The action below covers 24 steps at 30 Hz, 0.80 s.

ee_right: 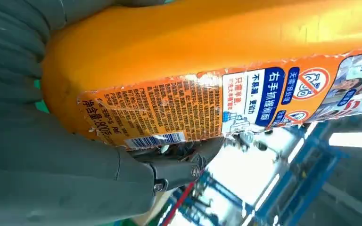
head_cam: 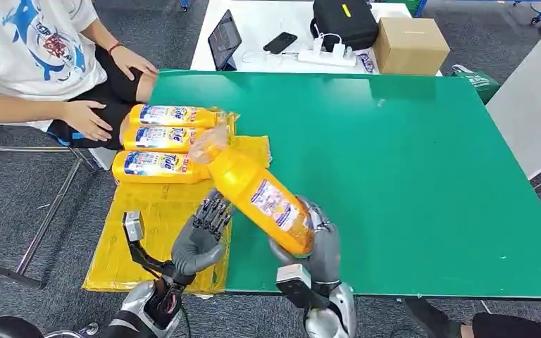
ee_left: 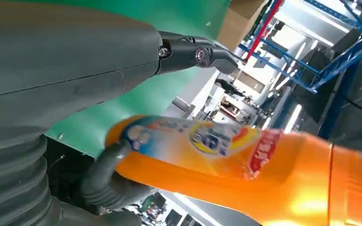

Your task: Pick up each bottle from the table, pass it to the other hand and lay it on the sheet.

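Note:
My right hand (head_cam: 317,246) grips the base of an orange bottle (head_cam: 260,193) with a colourful label, holding it above the green table's (head_cam: 408,162) front left part. The bottle tilts, its cap end pointing over the yellow sheet (head_cam: 148,232). My left hand (head_cam: 201,236) is just beside the bottle's middle, fingers raised and spread, holding nothing. Three more orange bottles (head_cam: 162,137) lie side by side at the sheet's far end. The left wrist view has the bottle (ee_left: 245,160) close in front of my left hand (ee_left: 52,84). In the right wrist view my right hand (ee_right: 37,179) wraps the bottle (ee_right: 193,56).
A seated person (head_cam: 88,116) is at the table's far left corner, hands on knees, close to the sheet. Behind the green table a white table carries a tablet (head_cam: 224,40), a phone, a power strip, a black bag (head_cam: 344,21) and a cardboard box (head_cam: 408,44).

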Available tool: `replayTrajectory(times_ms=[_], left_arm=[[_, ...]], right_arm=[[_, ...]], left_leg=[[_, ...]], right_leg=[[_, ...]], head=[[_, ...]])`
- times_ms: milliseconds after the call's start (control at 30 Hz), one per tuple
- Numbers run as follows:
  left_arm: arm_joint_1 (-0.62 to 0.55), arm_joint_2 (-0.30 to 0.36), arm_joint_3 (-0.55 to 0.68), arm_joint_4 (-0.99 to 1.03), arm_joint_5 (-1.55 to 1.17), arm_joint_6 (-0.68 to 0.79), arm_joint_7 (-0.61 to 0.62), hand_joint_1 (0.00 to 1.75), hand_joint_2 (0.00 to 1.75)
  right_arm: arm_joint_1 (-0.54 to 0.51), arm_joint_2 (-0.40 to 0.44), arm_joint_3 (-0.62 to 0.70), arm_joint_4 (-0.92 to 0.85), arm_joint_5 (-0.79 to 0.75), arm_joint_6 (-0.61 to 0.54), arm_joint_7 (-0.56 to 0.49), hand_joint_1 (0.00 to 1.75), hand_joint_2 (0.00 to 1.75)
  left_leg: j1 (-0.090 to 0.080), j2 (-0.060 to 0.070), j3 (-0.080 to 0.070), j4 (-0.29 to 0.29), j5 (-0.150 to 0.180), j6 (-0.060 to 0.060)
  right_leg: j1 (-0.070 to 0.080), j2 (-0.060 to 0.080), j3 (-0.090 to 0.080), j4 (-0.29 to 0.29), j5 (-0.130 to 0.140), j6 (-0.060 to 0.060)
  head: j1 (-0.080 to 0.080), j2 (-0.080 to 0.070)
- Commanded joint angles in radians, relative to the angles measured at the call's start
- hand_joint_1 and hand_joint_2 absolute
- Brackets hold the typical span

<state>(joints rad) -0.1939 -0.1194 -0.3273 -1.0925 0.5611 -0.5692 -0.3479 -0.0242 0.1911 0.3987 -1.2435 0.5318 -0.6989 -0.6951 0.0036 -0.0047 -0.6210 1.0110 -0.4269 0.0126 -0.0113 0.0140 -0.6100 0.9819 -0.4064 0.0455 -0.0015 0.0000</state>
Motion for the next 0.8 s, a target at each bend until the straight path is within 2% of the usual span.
replayTrajectory(times_ms=[33,133,233,333,400,433,800], left_arm=[[-0.04,0.036,-0.048,0.042,-0.007,0.015,-0.003,0.0,1.75],[-0.034,0.036,-0.048,0.036,-0.008,0.017,-0.003,0.0,1.75],[-0.029,0.038,-0.048,0.034,-0.005,0.014,-0.002,0.0,1.75],[-0.029,0.038,-0.048,0.034,-0.005,0.014,-0.002,0.0,1.75],[-0.03,0.038,-0.052,0.036,-0.006,0.009,-0.003,0.0,1.75],[-0.029,0.037,-0.053,0.037,-0.007,0.009,-0.003,0.0,1.75],[-0.024,0.038,-0.051,0.032,-0.009,0.012,-0.007,0.0,1.75]], right_arm=[[-0.096,0.007,0.139,0.283,-0.007,0.065,-0.003,1.75,1.75],[-0.103,0.019,0.178,0.355,-0.018,0.107,-0.003,1.71,1.75],[-0.105,0.032,0.205,0.408,-0.032,0.134,-0.003,1.75,1.75],[-0.105,0.032,0.205,0.408,-0.032,0.134,-0.003,1.75,1.75],[-0.12,0.041,0.213,0.466,-0.023,0.16,-0.003,1.73,1.75],[-0.122,0.045,0.222,0.486,-0.022,0.171,-0.003,1.75,1.75],[-0.126,0.055,0.238,0.519,-0.033,0.181,-0.003,1.75,1.75]], left_leg=[[0.001,0.001,0.004,-0.001,-0.001,-0.001],[0.001,0.002,0.006,-0.001,-0.001,-0.001],[0.002,0.002,0.008,-0.001,-0.002,-0.001],[0.001,0.001,0.005,-0.001,-0.001,-0.001],[0.002,0.001,0.007,-0.001,-0.002,-0.001],[0.001,0.0,0.004,-0.001,-0.001,-0.001],[0.001,-0.001,0.003,0.0,-0.001,0.0]], right_leg=[[0.001,0.0,0.003,-0.002,0.0,-0.001],[0.002,0.001,0.005,-0.002,-0.001,-0.001],[0.002,0.0,0.007,-0.002,-0.001,-0.002],[0.001,0.0,0.005,-0.001,-0.001,-0.001],[0.002,-0.001,0.008,-0.002,-0.002,-0.002],[0.001,-0.001,0.003,-0.001,-0.001,-0.001],[0.001,-0.002,0.003,-0.001,-0.001,-0.001]], head=[[0.0,0.0],[0.0,0.0],[0.0,0.0],[0.0,0.0],[0.0,0.0],[0.0,0.0],[0.0,0.0]])
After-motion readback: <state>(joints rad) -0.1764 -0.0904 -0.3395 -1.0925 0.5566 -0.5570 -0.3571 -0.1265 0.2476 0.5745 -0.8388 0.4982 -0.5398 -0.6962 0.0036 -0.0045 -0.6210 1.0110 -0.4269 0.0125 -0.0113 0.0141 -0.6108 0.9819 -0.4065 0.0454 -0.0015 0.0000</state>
